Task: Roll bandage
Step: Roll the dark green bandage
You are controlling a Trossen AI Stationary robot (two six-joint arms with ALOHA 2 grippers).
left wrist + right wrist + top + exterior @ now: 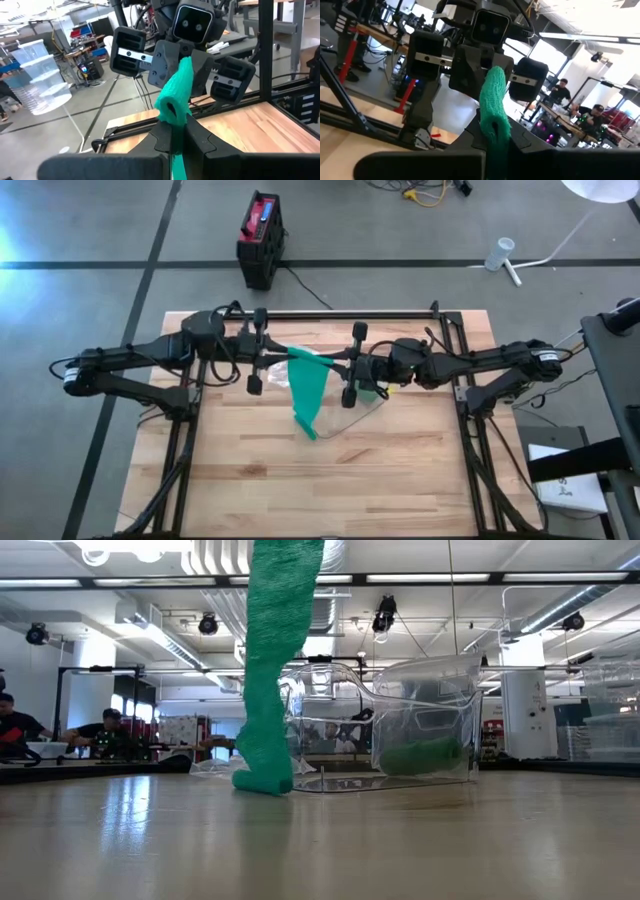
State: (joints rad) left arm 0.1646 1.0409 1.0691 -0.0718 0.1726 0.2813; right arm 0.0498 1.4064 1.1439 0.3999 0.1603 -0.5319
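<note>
Both pincers, left and right, pinch the bandage.

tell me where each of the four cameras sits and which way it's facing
High view: above the table, looking down at a slant; both arms, left tool, right tool, green bandage.
Low view: at tabletop height, looking level across into the room; no arm, only the hanging bandage and a clear container.
Left wrist view: on the left arm, facing the right arm; own fingers pinch the bandage.
Right wrist view: the mirror case.
Every view shares the bandage.
</note>
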